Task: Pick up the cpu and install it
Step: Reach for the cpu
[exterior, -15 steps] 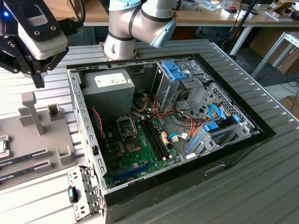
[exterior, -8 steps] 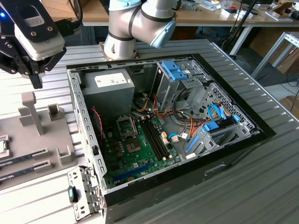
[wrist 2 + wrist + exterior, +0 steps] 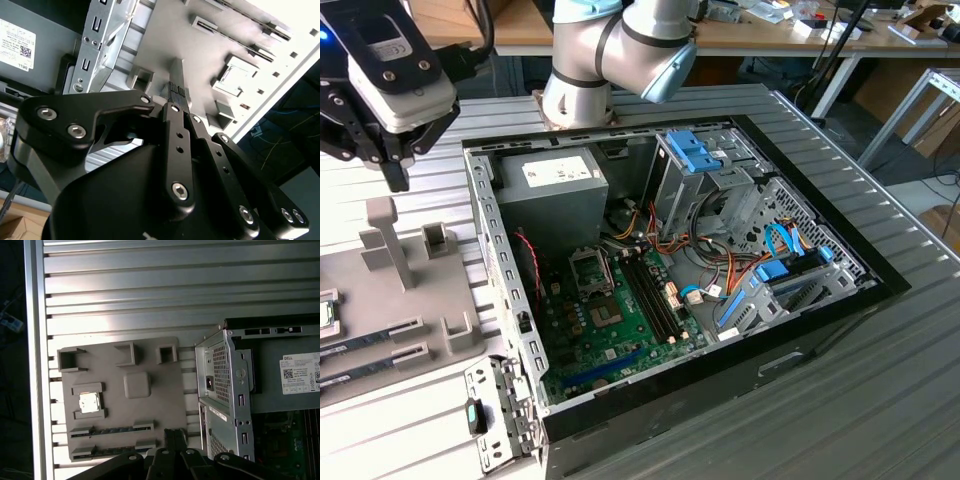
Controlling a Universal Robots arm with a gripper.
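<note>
Jaws: seen pressed together in both wrist views, with nothing pinched between them.
Gripper: the gripper [image 3: 396, 178] is held in the air over the far part of the grey fixture plate [image 3: 440, 345], near its tall post [image 3: 385, 240]; nothing is touched.
Cpu: the cpu [image 3: 89, 401] is laid flat in its nest on the fixture plate, silvery top up, well apart from the gripper. The memory sticks [image 3: 111, 430] are parked just beside it on the same plate.
Done: nothing of the task is judged complete. The chip is neither gripped nor lifted.
Left: the whole of it, as far as can be judged: the pick-up, the carry over to the case and the seating in the socket frame [image 3: 590, 268] on the motherboard [image 3: 620, 330].
Edges at the nest: raised lips [image 3: 88, 388] are set against two opposite sides of the chip; the other two sides are left bare for fingers.
Edges on the way: the metal case wall [image 3: 482, 235] is stood between the plate and the motherboard and rises above both.
Open room at the plate: free air is seen above it, broken by the tall post and a few low blocks.
Open room at the socket: it is judged tight. The power supply [image 3: 548, 185] is just beside the frame on one side, the memory slots [image 3: 650, 295] on the other, and loose cables [image 3: 632, 236] are near.
</note>
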